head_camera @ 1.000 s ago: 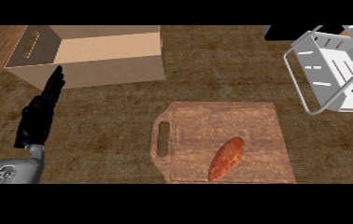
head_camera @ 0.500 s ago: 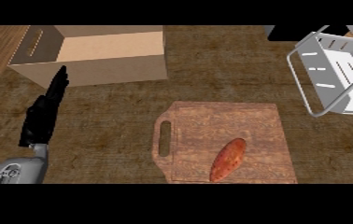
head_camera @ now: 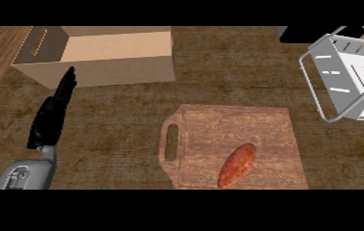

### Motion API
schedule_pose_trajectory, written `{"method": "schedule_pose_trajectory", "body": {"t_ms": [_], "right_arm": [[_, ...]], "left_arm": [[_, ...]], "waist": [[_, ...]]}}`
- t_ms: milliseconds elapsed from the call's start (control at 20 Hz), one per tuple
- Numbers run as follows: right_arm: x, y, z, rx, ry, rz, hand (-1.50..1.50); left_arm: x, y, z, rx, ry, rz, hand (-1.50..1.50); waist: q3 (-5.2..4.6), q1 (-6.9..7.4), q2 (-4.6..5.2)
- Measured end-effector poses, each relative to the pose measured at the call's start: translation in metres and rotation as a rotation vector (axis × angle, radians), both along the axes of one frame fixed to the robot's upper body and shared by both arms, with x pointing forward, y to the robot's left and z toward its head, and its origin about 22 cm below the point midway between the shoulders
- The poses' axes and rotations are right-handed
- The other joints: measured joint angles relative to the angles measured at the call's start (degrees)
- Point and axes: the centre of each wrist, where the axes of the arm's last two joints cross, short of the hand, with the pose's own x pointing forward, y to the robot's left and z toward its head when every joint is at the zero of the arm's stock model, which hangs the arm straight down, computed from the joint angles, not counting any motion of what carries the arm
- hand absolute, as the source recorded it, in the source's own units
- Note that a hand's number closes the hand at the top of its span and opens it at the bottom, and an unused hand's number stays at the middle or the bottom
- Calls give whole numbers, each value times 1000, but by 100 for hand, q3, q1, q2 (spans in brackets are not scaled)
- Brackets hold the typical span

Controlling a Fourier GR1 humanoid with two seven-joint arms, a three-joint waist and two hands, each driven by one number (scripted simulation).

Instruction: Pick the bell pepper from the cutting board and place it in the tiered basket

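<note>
One left hand (head_camera: 51, 115) resting open-fingered, bell pepper (head_camera: 237, 165) on cutting board (head_camera: 206, 129), no readable writing.

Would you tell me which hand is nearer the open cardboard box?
Left. The left hand stands beside the open cardboard box, at its front-left; the right hand is out of view.

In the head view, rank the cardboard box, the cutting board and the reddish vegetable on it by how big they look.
1. cutting board
2. cardboard box, nearly as big, so these two are unsure
3. reddish vegetable, plainly smallest
</note>
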Motion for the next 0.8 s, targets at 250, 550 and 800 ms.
{"method": "schedule_pose_trajectory", "body": {"t_ms": [250,550,800], "right_arm": [[17,-30,-12,-111,15,-89,150],[29,-66,-23,-142,30,-60,150],[36,-87,-35,-99,62,-4,150]], "left_arm": [[6,1,6,-1,1,-2,0],[7,1,5,3,3,-3,0],[13,-1,8,0,2,-8,0]], "waist": [[0,28,5],[-24,25,-19],[-37,45,-18]]}}
